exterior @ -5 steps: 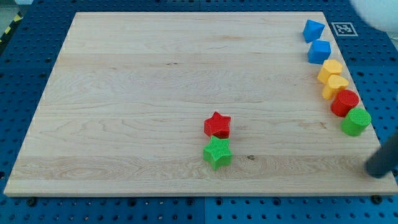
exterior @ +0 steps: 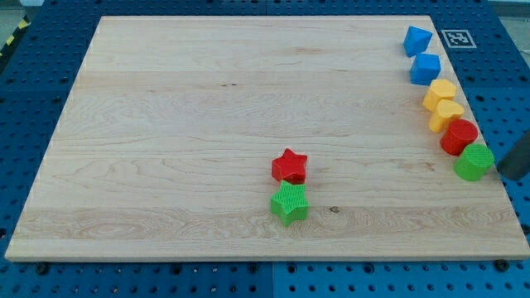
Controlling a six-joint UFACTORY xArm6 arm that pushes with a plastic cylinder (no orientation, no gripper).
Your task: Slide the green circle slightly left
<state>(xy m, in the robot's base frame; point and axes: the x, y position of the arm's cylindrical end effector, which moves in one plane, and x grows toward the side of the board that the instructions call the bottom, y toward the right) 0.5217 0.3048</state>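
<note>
The green circle [exterior: 474, 161] sits at the board's right edge, at the bottom of a column of blocks. My tip [exterior: 509, 172] is the dark rod end just to the right of the green circle, off the board edge, very close to it; I cannot tell whether they touch. A red circle [exterior: 459, 136] lies directly above and touching the green circle.
Above the red circle are two yellow blocks [exterior: 444, 105], a blue cube [exterior: 426, 69] and a blue block [exterior: 417, 40]. A red star [exterior: 289, 166] and green star [exterior: 289, 203] sit together at lower centre. The wooden board [exterior: 207, 124] lies on a blue pegboard.
My tip has moved up and slightly right, from below right of the green circle to right beside it. The blocks have not moved.
</note>
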